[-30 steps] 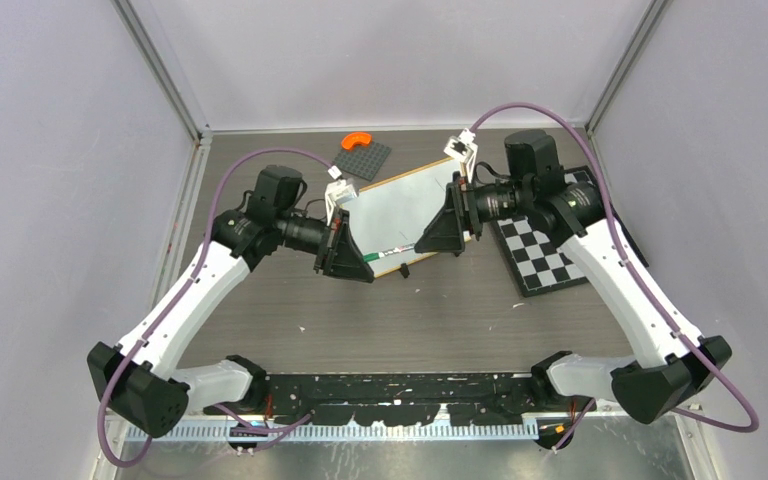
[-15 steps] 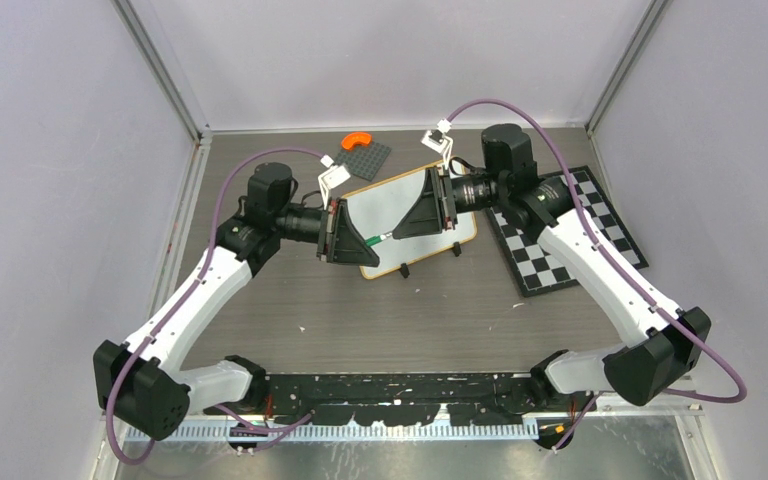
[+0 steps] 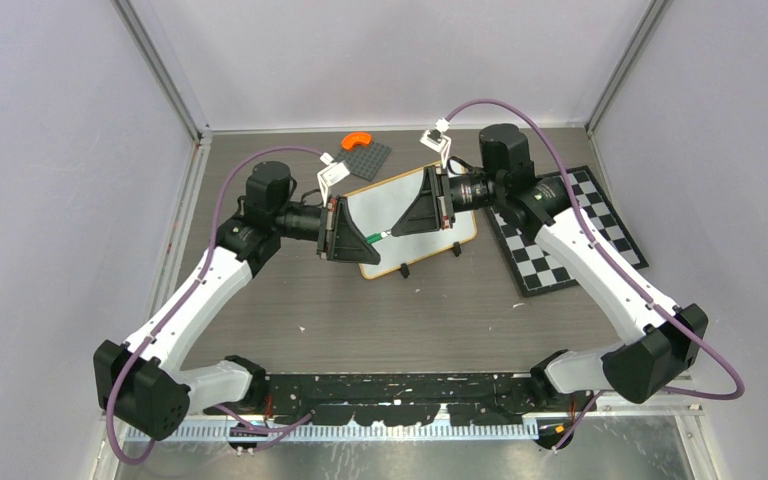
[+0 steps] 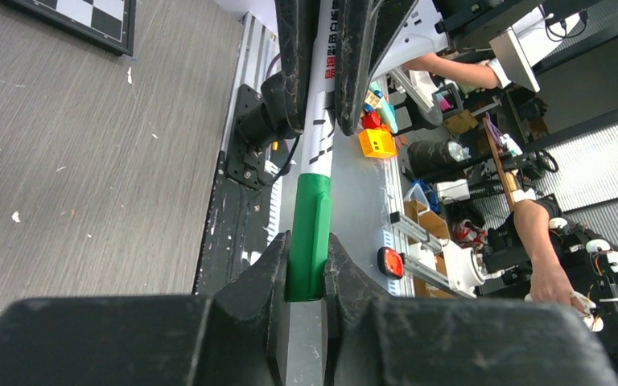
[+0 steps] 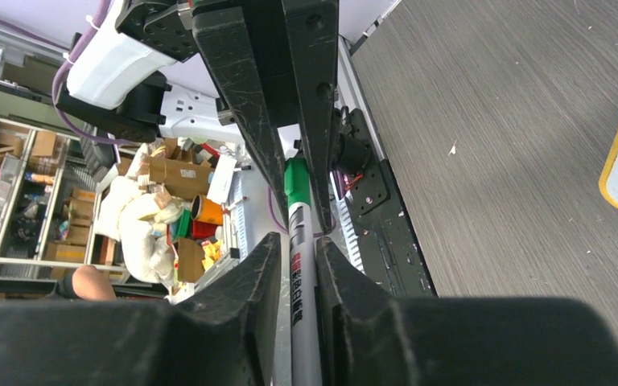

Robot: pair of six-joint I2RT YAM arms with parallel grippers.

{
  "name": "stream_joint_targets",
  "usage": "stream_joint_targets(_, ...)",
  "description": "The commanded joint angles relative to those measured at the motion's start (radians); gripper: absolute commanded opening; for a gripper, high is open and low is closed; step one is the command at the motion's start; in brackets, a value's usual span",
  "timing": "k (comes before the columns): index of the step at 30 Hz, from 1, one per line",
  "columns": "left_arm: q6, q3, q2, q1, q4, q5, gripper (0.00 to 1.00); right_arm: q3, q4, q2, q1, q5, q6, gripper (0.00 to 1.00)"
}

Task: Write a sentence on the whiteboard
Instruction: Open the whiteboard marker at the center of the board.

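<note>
The whiteboard [image 3: 388, 203] sits toward the far edge of the bench [image 3: 360, 320], about midway between the left and right edges. It is turned at an angle, and its black wire feet show along its near side. Both arms reach in over it from either side, and their claws meet nose to nose above its left half.

The left claw [image 3: 367, 243] is clamped on the green cap [image 4: 310, 229] of a marker [image 5: 299, 281]. The right claw [image 3: 398, 231] is closing around the marker's white barrel. The marker spans the short gap between them, held only at the cap end.

From above, the board lies directly beneath both claws, though neither one touches it. In the right wrist view, only a rounded corner of the orange-framed board shows at the right edge, well off to the side of the fingers.

A checkerboard [image 3: 560, 240] lies flat near the right edge of the bench, just beside the whiteboard. A dark plate [image 3: 365, 158] with an orange piece [image 3: 357, 139] on it rests by the far edge.
</note>
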Motion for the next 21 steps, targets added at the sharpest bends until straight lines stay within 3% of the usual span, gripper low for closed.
stream_joint_targets(1,-0.016,0.01,-0.007,-0.006,0.051,-0.019,0.0,0.04,0.018,0.0,0.018,-0.014,-0.007,0.13)
stream_joint_targets(3,-0.016,0.002,-0.009,-0.005,0.05,-0.019,0.0,0.044,0.017,0.002,0.015,-0.01,-0.01,0.01)
stream_joint_targets(8,0.103,0.003,-0.011,0.04,-0.08,0.003,0.0,0.045,0.014,-0.011,-0.053,-0.021,-0.009,0.0)
stream_joint_targets(14,0.313,0.004,-0.01,0.237,-0.303,0.068,0.0,0.017,0.002,-0.041,-0.26,-0.105,-0.013,0.0)
stream_joint_targets(18,0.704,0.093,0.056,0.413,-0.665,0.053,0.0,0.021,-0.146,-0.051,-0.364,-0.125,-0.143,0.0)
stream_joint_targets(20,0.982,0.164,0.121,0.433,-0.892,-0.095,0.0,0.02,-0.241,-0.056,-0.379,-0.107,-0.234,0.0)
stream_joint_targets(21,1.042,0.176,0.154,0.433,-0.926,-0.202,0.0,0.017,-0.282,-0.062,-0.379,-0.093,-0.274,0.0)
